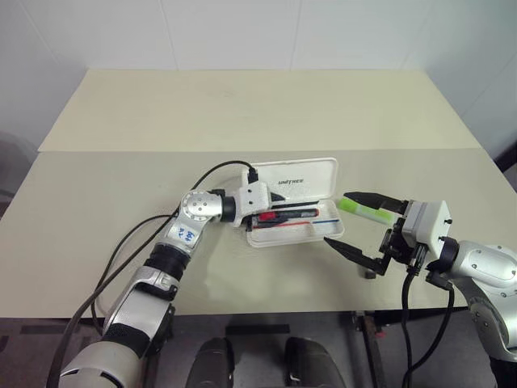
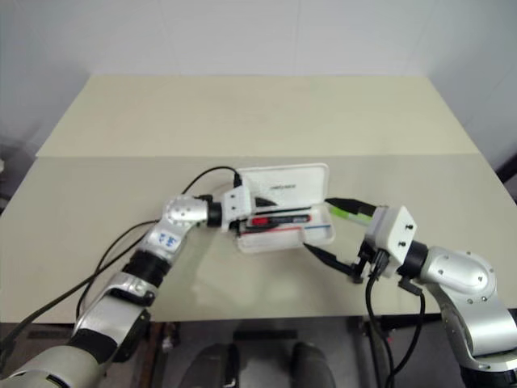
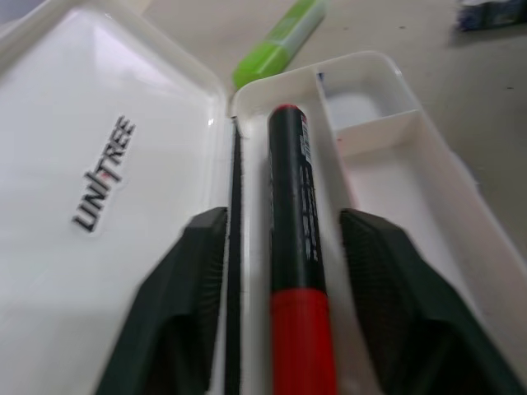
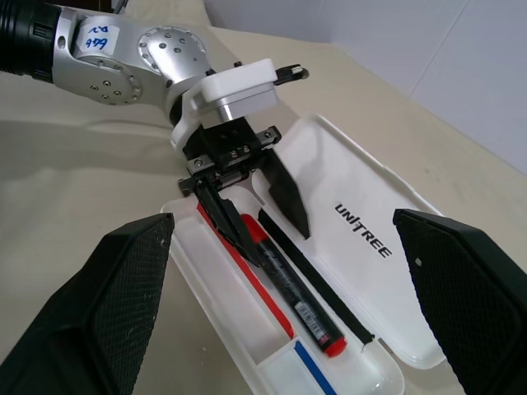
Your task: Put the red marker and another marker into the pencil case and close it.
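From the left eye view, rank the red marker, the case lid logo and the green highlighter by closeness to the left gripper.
1. red marker, between the left gripper fingers, lying in the pencil case.
2. lid logo, on the raised lid behind.
3. green highlighter, on the table right of the case.

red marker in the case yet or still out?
In. The black-barrelled, red-capped marker lies flat along the tray of the open white plastic pencil case, between the left hand's spread fingers, which don't grip it.
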You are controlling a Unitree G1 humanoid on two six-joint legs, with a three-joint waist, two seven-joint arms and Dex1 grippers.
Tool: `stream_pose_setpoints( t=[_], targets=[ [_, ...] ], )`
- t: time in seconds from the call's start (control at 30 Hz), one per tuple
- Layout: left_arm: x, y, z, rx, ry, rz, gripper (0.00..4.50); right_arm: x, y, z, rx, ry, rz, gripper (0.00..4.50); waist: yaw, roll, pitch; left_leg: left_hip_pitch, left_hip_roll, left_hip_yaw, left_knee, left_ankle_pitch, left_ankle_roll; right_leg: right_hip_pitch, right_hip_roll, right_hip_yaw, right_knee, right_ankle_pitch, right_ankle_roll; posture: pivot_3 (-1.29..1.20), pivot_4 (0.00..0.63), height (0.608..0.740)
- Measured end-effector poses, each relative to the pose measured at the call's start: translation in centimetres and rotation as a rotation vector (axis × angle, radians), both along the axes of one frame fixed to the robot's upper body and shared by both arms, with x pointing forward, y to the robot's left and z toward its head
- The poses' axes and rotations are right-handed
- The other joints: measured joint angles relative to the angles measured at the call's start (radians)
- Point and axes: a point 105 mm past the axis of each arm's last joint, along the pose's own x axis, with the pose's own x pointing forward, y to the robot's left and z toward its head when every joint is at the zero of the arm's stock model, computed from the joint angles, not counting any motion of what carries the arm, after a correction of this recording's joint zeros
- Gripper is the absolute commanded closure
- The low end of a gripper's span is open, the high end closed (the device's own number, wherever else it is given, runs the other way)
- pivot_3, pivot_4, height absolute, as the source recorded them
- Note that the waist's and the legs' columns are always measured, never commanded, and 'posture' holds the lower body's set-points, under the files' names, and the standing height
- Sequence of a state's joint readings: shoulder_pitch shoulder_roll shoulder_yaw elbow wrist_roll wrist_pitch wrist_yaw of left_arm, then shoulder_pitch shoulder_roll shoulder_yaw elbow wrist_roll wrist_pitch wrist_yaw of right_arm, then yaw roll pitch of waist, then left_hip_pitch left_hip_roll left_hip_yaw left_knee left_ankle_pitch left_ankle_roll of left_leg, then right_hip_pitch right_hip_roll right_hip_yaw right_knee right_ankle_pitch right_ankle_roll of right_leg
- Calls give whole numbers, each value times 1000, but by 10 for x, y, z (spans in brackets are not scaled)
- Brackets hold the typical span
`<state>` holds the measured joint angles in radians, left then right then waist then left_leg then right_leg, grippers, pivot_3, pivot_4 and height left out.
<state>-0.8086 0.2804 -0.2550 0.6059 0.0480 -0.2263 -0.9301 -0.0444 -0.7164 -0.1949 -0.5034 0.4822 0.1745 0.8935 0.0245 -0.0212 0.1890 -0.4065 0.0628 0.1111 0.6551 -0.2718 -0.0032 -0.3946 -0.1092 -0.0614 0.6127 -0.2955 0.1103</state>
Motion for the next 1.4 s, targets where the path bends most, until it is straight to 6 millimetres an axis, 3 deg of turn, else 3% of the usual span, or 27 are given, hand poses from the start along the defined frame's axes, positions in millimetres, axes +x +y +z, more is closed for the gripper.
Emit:
stream_pose_setpoints(
  t=[0.1, 0.2, 0.33, 0.5, 0.6, 0.73, 0.93, 1.23, 1.4],
  targets=[
    [2, 0, 3, -8, -10, 12, 13, 1, 0, 1, 2, -5, -3, 0, 1, 0, 0, 0, 0, 0, 0, 0, 0, 0, 0, 0, 0, 0, 0, 0, 150, 740],
    [0, -2, 4, -26, 8, -5, 13, 1, 1, 3, 3, -10, -2, 0, 1, 0, 0, 0, 0, 0, 0, 0, 0, 0, 0, 0, -1, 0, 0, 0, 150, 740],
    [-20, -7, 8, -107, 65, -101, 13, 10, -3, 1, 10, 12, -5, 0, -1, 0, 0, 0, 0, 1, 0, 0, 0, 0, 0, 0, -1, 0, 0, 0, 150, 740],
    [-40, 2, 14, -129, 70, -188, 13, 26, -23, -2, -2, 63, -37, 0, -4, 0, 0, 0, 1, 1, 3, 0, 0, 0, 0, 0, 3, 0, 0, 0, 150, 740],
    [-45, 16, 15, -135, 66, -186, 13, 37, -36, -2, -37, 94, -34, 0, -5, 0, 0, 0, 1, 0, 5, 0, 0, 0, 0, 1, 5, 0, 0, 0, 150, 740],
    [-52, 38, 27, -152, 43, -199, 13, 59, -75, -1, -93, 173, -101, 0, -13, 0, 0, 1, 1, 0, 6, 0, 0, 0, -1, 0, 6, 0, -1, 0, 150, 740],
    [-64, 72, 41, -145, 47, -200, 13, 84, -97, -25, -144, 288, -116, 0, -29, 0, 0, 0, 1, 2, 6, 0, -1, 0, -1, 1, 6, 0, -1, 0, 150, 740],
    [-72, 110, 46, -103, 77, -154, 13, 104, -97, -59, -218, 404, -75, 0, -45, 0, 0, 0, 2, 4, 6, 2, -4, -2, -1, 3, 7, 0, -1, 0, 150, 740],
    [-76, 111, 56, -94, 54, -151, 13, 114, -97, -73, -248, 449, -90, 0, -54, 0, 0, 1, 2, 5, 5, 3, -5, -2, -1, 3, 6, 0, -1, 0, 150, 740]
  ],
)
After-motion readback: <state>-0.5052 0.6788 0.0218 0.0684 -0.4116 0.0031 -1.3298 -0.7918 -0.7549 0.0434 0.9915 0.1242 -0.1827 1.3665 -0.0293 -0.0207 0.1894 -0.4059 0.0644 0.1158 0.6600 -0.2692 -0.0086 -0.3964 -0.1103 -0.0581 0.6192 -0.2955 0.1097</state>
